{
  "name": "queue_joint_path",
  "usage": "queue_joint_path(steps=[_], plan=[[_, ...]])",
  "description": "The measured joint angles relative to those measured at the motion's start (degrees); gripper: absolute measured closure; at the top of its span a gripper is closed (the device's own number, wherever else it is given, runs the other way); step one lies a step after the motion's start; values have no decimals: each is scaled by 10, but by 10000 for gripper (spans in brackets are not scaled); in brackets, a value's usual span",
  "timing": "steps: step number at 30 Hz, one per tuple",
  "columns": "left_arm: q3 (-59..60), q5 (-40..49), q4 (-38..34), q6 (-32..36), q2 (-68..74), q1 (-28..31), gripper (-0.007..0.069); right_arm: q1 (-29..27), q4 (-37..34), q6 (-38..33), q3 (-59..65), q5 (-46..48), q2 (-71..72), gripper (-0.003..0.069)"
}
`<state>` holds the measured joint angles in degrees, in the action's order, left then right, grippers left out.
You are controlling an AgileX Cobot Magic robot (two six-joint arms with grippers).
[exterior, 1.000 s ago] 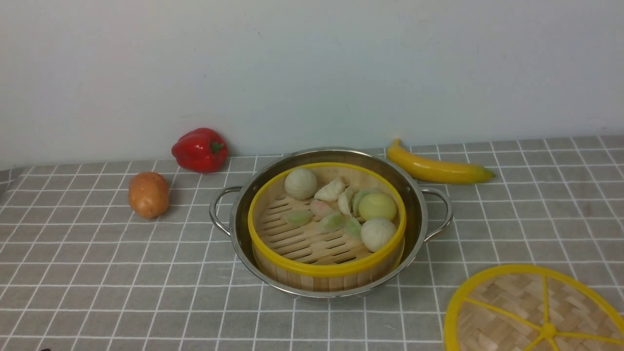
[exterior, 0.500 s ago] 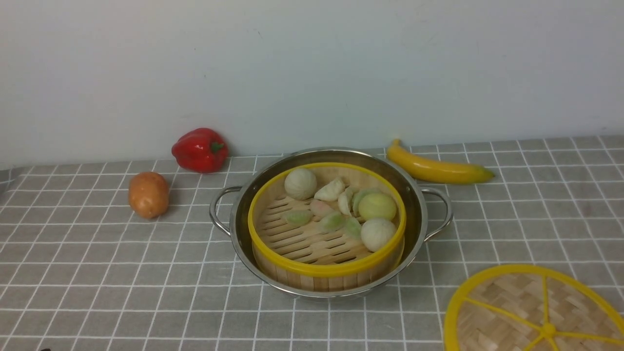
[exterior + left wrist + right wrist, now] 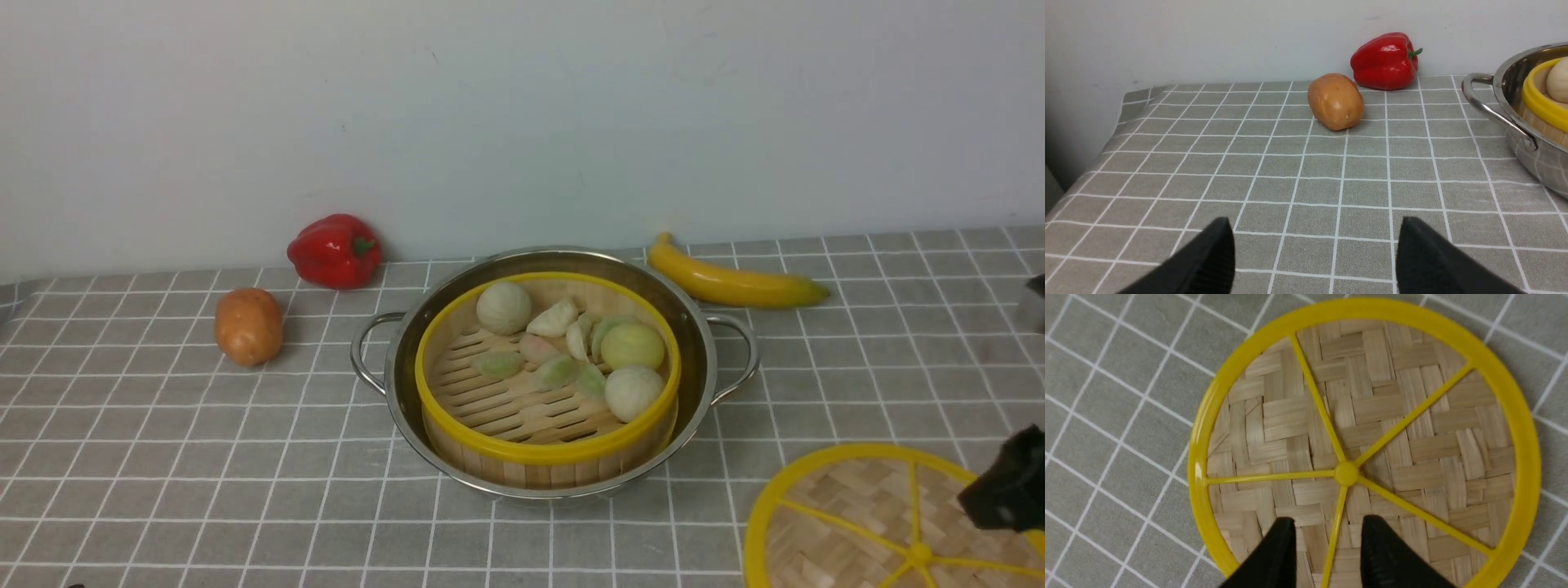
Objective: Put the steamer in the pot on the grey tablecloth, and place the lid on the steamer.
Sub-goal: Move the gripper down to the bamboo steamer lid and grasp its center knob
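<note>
The steamer [image 3: 545, 384], a bamboo basket with a yellow rim and pale buns and dumplings inside, sits in the shiny pot [image 3: 698, 343] at the middle of the grey tablecloth [image 3: 204, 457]. At the front right the woven lid [image 3: 849, 514] lies flat on the cloth. My right gripper [image 3: 992, 490] hangs over the lid's right part. In the right wrist view it [image 3: 1327, 518] is open, its fingers either side of a yellow spoke of the lid [image 3: 1392, 416], holding nothing. My left gripper [image 3: 1314, 220] is open over bare cloth, left of the pot [image 3: 1535, 155].
A red pepper [image 3: 335, 250] and a potato [image 3: 248, 326] lie at the back left. A banana [image 3: 731, 282] lies behind the pot on the right, near the wall. The cloth's left edge [image 3: 1106, 139] drops off beside the left gripper.
My right gripper has come into the front view from the right edge and now hangs over the lid. The steamer, pot and lid have not moved.
</note>
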<state>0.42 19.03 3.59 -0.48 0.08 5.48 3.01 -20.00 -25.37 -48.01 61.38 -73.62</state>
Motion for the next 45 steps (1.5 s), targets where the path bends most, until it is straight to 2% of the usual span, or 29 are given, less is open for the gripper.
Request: queue_joint_path(steps=[6, 10, 14, 21, 30, 32, 35, 41, 45], plan=[[0, 0, 0, 0, 0, 0, 132, 60, 52, 31, -43, -5, -105, 416], [0, 0, 0, 0, 0, 0, 132, 116, 126, 94, -59, -4, -145, 416], [0, 0, 0, 0, 0, 0, 132, 147, 166, 134, -62, 3, -164, 416], [0, 0, 0, 0, 0, 0, 132, 152, 203, 170, -62, -1, -196, 416], [0, 0, 0, 0, 0, 0, 132, 152, 203, 174, -63, -20, -232, 419], [0, 0, 0, 0, 0, 0, 132, 152, 203, 176, -63, -19, -232, 439], [0, 0, 0, 0, 0, 0, 132, 152, 200, 177, -64, -14, -232, 514], [0, 0, 0, 0, 0, 0, 132, 152, 203, 203, -64, -12, -221, 512], [0, 0, 0, 0, 0, 0, 132, 152, 203, 228, -88, -15, -162, 512]])
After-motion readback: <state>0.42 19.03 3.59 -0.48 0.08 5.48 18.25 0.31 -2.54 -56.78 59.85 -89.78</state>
